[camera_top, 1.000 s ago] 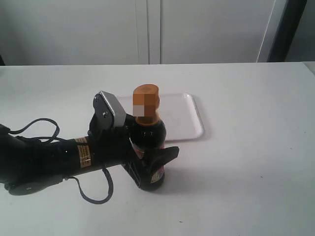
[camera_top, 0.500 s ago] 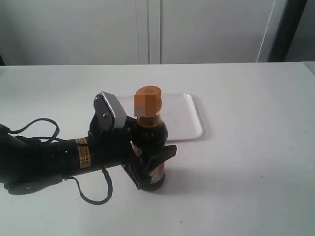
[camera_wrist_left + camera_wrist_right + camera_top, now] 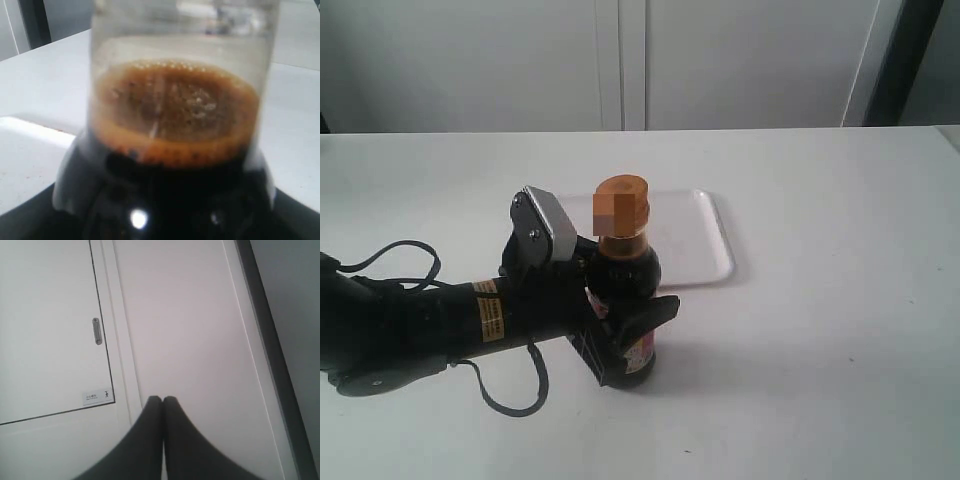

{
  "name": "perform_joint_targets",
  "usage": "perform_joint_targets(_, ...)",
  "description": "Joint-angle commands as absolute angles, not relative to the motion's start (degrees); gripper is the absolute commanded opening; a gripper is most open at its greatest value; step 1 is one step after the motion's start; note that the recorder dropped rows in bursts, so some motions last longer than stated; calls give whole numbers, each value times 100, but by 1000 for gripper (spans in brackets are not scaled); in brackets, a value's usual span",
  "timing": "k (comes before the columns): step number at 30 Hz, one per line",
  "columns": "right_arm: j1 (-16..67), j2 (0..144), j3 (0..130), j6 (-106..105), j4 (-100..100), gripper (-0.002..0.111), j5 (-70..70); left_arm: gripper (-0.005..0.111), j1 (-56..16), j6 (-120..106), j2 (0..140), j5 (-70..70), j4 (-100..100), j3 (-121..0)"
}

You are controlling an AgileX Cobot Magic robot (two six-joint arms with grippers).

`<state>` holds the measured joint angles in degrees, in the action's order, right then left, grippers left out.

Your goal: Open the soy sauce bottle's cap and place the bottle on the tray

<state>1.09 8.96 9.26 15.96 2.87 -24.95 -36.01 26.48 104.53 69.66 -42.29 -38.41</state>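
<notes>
The soy sauce bottle (image 3: pixel 626 275) stands upright on the table, just in front of the tray (image 3: pixel 698 243). Its orange-brown cap (image 3: pixel 621 206) is down over the neck. My left gripper (image 3: pixel 632 342) is shut on the bottle's lower body, and one black finger (image 3: pixel 655 312) wraps across the label. In the left wrist view the bottle (image 3: pixel 175 120) fills the picture, with foamy dark liquid in its neck and the tray's rim (image 3: pixel 30 131) beside it. My right gripper (image 3: pixel 163 400) is shut on nothing, points at a cabinet wall, and is outside the exterior view.
The white table (image 3: pixel 820 330) stretches to the right and front of the bottle. The left arm's black cable (image 3: pixel 510 395) loops onto the table. White cabinet doors (image 3: pixel 620 60) stand behind the table's far edge.
A second ago the left gripper and the bottle shifted slightly to the right. Neither has moved in the last half second.
</notes>
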Motion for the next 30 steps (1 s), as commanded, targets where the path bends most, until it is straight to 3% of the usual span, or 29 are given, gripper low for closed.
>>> perform_joint_targets(1,114,1488,1285,1478,369,0,-2500,0,-3638,2659,10441,6996,-4410,-3846)
perform_joint_targets(20,128,3620,3795,942,1196,0,1335,0,-3648,2659,10441,6996,-4421,-3846)
perform_joint_targets(30,757,4993,4770,-1305,-639,0,3137,0,-3648,2659,10441,6996,-4421,-3846)
